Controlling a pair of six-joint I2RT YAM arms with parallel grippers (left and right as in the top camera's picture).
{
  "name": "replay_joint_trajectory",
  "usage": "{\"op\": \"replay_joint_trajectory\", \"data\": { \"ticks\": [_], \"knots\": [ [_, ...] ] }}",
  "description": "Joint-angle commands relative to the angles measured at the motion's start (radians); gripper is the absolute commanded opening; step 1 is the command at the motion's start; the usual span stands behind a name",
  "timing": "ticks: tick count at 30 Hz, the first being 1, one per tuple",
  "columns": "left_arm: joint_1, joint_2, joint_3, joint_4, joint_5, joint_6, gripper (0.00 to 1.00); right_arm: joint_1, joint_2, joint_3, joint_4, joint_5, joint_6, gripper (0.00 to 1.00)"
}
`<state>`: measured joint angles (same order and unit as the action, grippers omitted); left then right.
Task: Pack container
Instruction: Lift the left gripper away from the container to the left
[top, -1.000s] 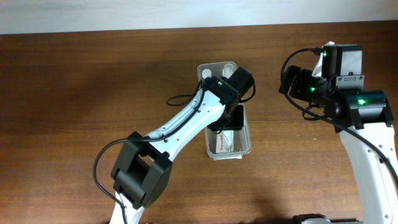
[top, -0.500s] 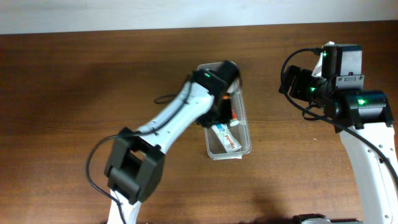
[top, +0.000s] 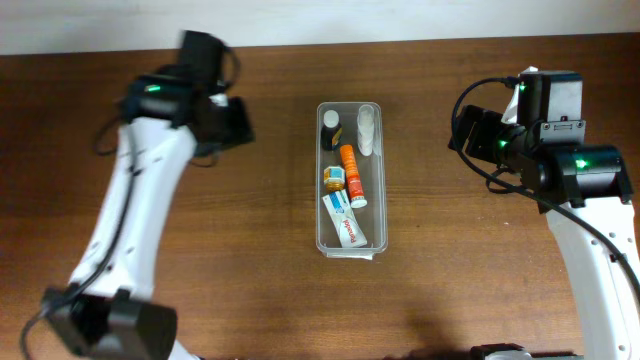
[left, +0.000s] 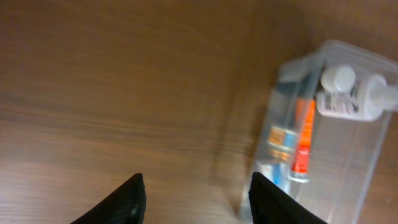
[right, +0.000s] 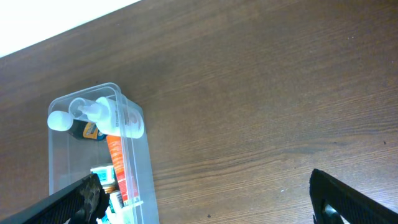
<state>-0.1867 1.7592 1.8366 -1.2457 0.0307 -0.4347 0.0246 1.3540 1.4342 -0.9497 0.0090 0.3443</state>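
The left hand (left: 198, 202), fingers apart and empty, has swung clear of the container (top: 319, 190), toothpaste tube (top: 347, 224) now inside; the right hand (right: 214, 205) gapes idle.

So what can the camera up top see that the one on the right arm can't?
Only the overhead camera shows both arms, the left arm and the right arm, and the whole container end to end, with the toothpaste tube lying flat inside. Only the right wrist camera shows the right gripper up close, its dark fingers spread wide with nothing between them. Both show the container, the white bottle, the orange tube and the brown table.
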Motion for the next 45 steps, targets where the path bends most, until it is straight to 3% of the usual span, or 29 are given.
{"op": "replay_joint_trajectory", "data": {
  "ticks": [1,5,6,7,8,31,36,39,45],
  "knots": [
    [0.046,-0.058,0.004,-0.005,-0.032,0.154,0.60,-0.007,0.001,0.003,0.003,0.002,0.005,0.98],
    [0.080,-0.071,0.004,-0.010,-0.034,0.206,0.68,-0.007,0.001,0.003,0.003,0.002,0.005,0.98],
    [0.085,-0.071,0.004,-0.016,-0.039,0.205,0.74,-0.007,0.001,0.003,0.003,0.002,0.005,0.98],
    [0.090,-0.071,0.004,-0.024,-0.043,0.205,0.94,-0.007,0.001,0.003,0.003,0.002,0.005,0.98],
    [0.092,-0.071,0.004,-0.028,-0.050,0.206,1.00,-0.007,0.001,0.003,0.003,0.002,0.005,0.98],
    [0.091,-0.071,0.004,-0.008,-0.061,0.194,0.99,-0.007,0.001,0.003,0.002,0.002,0.005,0.98],
    [0.091,-0.071,0.004,-0.008,-0.061,0.194,0.99,-0.008,-0.002,0.003,-0.095,0.015,0.005,0.98],
    [0.091,-0.071,0.004,-0.008,-0.061,0.194,0.99,-0.008,-0.047,0.002,-0.103,0.055,-0.001,0.98],
    [0.092,-0.071,0.004,-0.008,-0.061,0.194,0.99,-0.024,-0.255,-0.033,-0.063,0.056,-0.149,0.98]
  ]
}}
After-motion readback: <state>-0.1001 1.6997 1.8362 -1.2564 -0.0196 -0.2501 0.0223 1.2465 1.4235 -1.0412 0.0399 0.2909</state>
